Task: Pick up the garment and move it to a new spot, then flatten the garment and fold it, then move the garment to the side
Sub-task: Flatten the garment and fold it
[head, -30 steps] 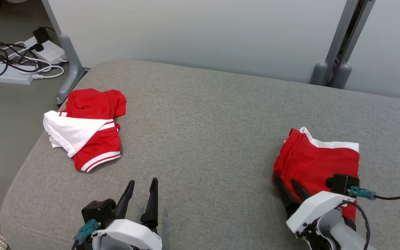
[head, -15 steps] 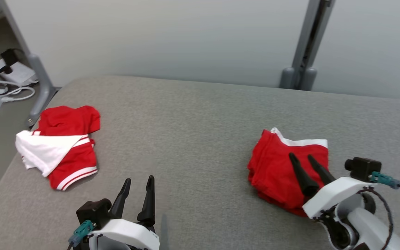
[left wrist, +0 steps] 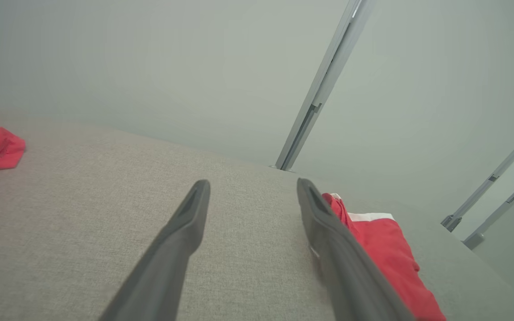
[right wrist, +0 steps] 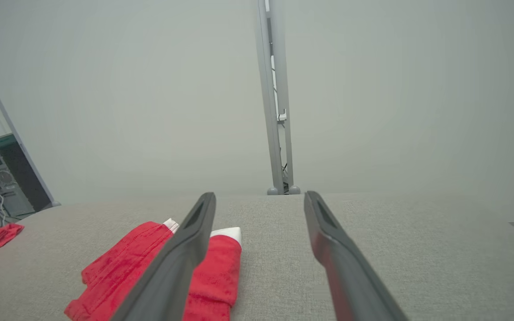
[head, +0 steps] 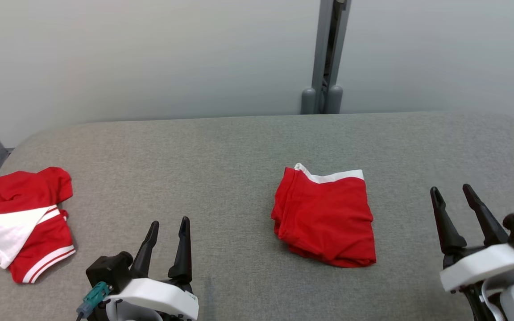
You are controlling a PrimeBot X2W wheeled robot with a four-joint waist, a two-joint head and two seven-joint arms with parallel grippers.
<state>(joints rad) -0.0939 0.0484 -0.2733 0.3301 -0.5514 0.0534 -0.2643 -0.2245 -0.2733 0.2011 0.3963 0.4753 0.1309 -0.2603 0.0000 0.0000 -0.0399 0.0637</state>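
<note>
Our left end effector (head: pixel 169 222) and right end effector (head: pixel 451 189) both stand released and empty above the grey fabric counter (head: pixel 239 147). We see the folded red garment with white waistband (head: pixel 326 218) lying between them, nearer the right. Pinching only its top layer would, we judge, undo the fold.

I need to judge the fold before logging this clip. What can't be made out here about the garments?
- Folded red garment: layers underneath, hidden by its own top layer, head view.
- Part of it, left wrist view: covered by a finger of the left claw.
- Its middle, right wrist view: covered by a finger of the right claw.
- Red-and-white garment: left part cut off by the head view's left edge.
</note>
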